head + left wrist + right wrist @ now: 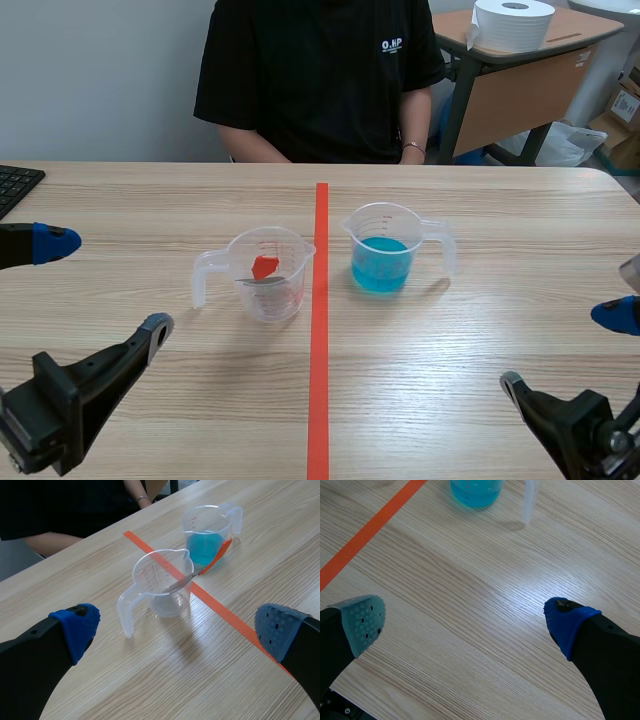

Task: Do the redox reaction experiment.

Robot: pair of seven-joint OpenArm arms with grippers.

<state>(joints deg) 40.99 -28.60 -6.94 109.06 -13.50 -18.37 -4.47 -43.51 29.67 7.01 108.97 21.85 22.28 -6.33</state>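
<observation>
with the left gripper point(177, 630) spread wide before the clear jug point(268, 292) left of the tape point(319, 380) and the right gripper point(467, 622) equally wide near the jug of blue liquid point(381, 265), you risk tipping and spilling it if a finger knocks it sideways.

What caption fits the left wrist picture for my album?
Open left gripper faces a clear jug holding a grey metal piece; a jug of blue liquid stands beyond.
</observation>
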